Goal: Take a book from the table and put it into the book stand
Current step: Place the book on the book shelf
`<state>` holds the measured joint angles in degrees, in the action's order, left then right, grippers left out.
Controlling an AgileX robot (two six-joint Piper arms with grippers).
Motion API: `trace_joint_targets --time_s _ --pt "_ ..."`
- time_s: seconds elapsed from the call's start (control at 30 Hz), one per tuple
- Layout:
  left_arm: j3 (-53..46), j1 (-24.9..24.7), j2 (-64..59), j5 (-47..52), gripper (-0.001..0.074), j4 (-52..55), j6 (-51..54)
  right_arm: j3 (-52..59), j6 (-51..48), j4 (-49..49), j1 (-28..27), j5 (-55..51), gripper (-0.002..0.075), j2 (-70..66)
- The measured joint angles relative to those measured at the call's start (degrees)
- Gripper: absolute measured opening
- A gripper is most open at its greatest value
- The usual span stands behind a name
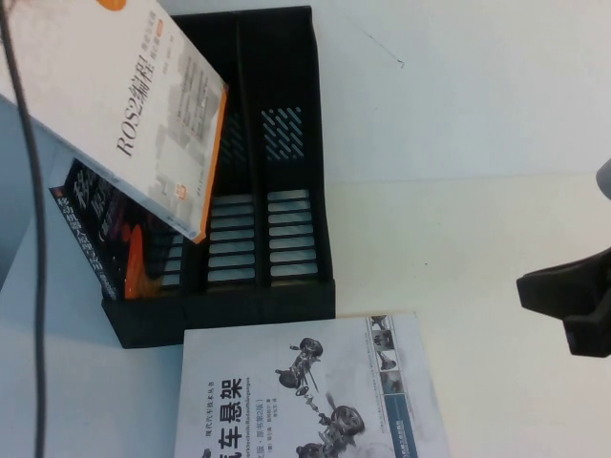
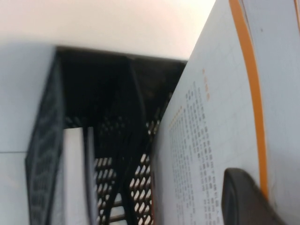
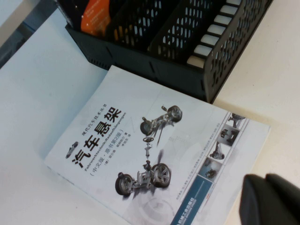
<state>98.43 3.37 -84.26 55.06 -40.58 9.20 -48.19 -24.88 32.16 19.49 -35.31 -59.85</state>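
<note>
ROS2 book (image 1: 124,105), white and grey with orange edge, tilted in the air above the left compartment of the black book stand (image 1: 286,191); lower corner over the slotted floor. Clamped by the left gripper (image 2: 248,199), one dark finger pressed on the cover. Dark thick book (image 1: 95,239) leaning at the stand's left side. White suspension book (image 1: 305,391) flat on the table (image 1: 458,124) before the stand's front lip. Right gripper (image 1: 573,301) right of the stand, above the table; claw closed, empty.

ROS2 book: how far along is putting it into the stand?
Done: the ROS2 book is lifted off the table, gripped by the left gripper. In hand: it hangs tilted above the book stand. Left: lower and release. The right gripper waits aside.
</note>
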Motion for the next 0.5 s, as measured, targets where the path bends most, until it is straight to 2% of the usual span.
trace_joint_targets --time_s 0.2,0.37,0.5 --pt "0.0 -6.34 -2.91 -3.09 0.0106 7.49 -4.57 0.0 0.0 0.04 0.0 0.0 0.0008 0.0" --pt "0.08 -7.04 -4.51 -4.04 0.0106 14.84 -8.74 0.0 0.0 0.04 0.0 -0.11 0.0008 0.0" --pt "0.08 -7.13 -5.24 -3.6 0.0106 15.77 -10.03 0.0 0.0 0.04 0.0 -0.11 0.0008 0.0"
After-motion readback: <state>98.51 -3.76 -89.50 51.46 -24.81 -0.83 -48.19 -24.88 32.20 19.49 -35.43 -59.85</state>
